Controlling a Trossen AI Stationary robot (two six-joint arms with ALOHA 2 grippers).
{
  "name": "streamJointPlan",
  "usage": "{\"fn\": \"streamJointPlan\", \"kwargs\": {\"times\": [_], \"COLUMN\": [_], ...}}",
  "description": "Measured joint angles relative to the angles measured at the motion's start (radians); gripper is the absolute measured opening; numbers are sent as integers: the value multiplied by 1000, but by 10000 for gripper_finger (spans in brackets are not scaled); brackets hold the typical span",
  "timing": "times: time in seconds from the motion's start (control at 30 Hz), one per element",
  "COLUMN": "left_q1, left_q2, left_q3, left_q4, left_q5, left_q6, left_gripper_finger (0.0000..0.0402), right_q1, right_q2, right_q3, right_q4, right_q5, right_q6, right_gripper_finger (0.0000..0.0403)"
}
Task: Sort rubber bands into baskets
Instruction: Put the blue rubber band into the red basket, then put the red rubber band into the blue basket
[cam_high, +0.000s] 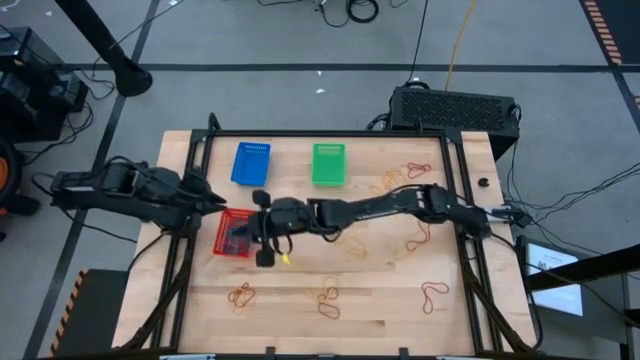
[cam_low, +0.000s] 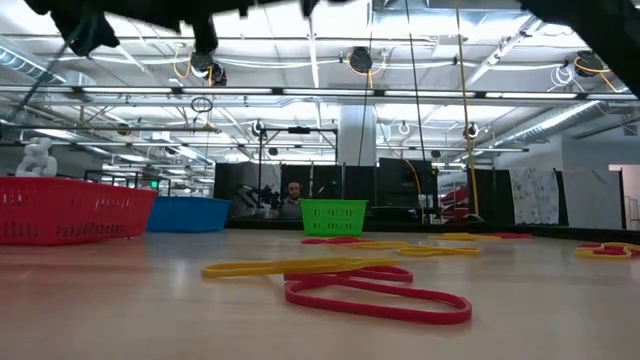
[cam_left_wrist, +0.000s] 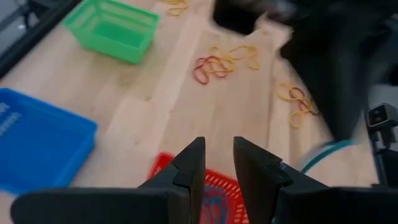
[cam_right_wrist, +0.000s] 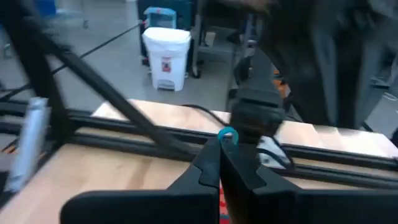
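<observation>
While over red basket (cam_high: 233, 236), right hand (cam_right_wrist: 221, 142) pinches blue band (cam_right_wrist: 226, 134), loop upright.

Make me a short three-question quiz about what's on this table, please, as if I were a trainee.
1. True or false: the green basket has a gripper above it.
2. Which basket does the right gripper hang over? A blue B red C green
3. Fill in: the right gripper's fingers pinch a small ___ rubber band.

Key
1. False. Neither gripper is near it; the left gripper, fingers slightly apart, sits at the red basket's left edge.
2. B. The blue basket lies farther back.
3. Blue.
</observation>
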Motion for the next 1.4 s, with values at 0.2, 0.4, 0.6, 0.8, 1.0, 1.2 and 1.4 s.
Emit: {"fn": "streamJointPlan", "kwargs": {"times": [0.2, 0.4, 0.6, 0.8, 1.0, 1.2, 1.4], "left_q1": [0, 0, 0, 0, 0, 0, 0], "left_q2": [0, 2, 2, 2, 2, 2, 2], "left_q3": [48, 37, 37, 37, 36, 36, 36], "left_q4": [-88, -101, -97, -97, -96, -96, -96], "left_q5": [-15, -18, -36, -40, -40, -41, -41], "left_q6": [-3, -3, -4, -29, -30, -30, -31], "left_gripper_finger": [90, 90, 90, 90, 90, 90, 90], "right_q1": [-55, -68, -66, -67, -74, -74, -74], "right_q2": [102, 181, 202, 203, 203, 203, 202], "right_q3": [0, 0, 0, 0, 0, 13, 86], "right_q4": [100, 98, 62, 53, 12, 4, -100], "right_q5": [-3, -3, -3, -3, -40, -102, -103], "right_q6": [86, 205, 263, 292, 322, 323, 270], "right_gripper_finger": [0, 0, 0, 2, 41, 96, 127]}}
